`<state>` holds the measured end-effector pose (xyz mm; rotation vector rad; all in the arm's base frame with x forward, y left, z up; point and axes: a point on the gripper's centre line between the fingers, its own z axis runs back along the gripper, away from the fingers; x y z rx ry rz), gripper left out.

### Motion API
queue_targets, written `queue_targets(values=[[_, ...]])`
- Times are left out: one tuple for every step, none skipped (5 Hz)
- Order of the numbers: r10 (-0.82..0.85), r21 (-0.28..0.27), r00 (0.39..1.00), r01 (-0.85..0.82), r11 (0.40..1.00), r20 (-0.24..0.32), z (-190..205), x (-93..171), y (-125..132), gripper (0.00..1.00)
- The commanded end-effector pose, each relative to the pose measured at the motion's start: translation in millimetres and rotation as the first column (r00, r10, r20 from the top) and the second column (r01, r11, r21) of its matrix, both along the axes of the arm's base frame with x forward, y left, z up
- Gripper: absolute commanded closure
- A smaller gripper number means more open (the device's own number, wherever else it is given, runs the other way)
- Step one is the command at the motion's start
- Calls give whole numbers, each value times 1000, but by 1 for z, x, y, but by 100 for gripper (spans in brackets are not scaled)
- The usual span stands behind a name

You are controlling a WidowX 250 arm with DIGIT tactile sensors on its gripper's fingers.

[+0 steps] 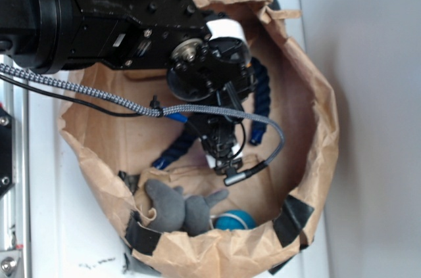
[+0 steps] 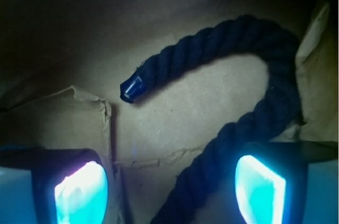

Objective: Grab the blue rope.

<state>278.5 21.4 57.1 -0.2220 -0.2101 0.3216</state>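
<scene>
Navy twisted rope: the blue rope (image 2: 249, 75) is lying curved on the brown paper bag (image 1: 309, 74) floor.
Jaws: the gripper (image 2: 169, 184) is hanging open, empty.
Offset: one strand is running diagonally by the right-side pad (image 2: 259, 189); capped end (image 2: 132, 87) is pointing down-left.

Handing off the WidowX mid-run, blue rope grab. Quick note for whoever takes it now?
Pincer: open, down inside the paper bag, holding nothing.
Blue rope: lies curved on the bag floor; one stretch runs between the fingers, next to the right one, capped end ahead.
Grey plush toy and teal ball sit at the bag's near edge, apart from the rope.
Done: approach, rope lined up.
Left: lower if needed, close, lift.
</scene>
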Motion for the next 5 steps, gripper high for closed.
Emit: queue_targets(values=[[82,-13,997,-82,997,-5,12,-6,4,0],[187,-25,981,-188,982,-61,26,-18,14,0],[288,-2,953,-290,957,-95,23,-23,15,0],[272,11,958,-272,962,-90,10,-21,7,0],[226,29,973,-225,974,-47,-7,-16,-3,0]])
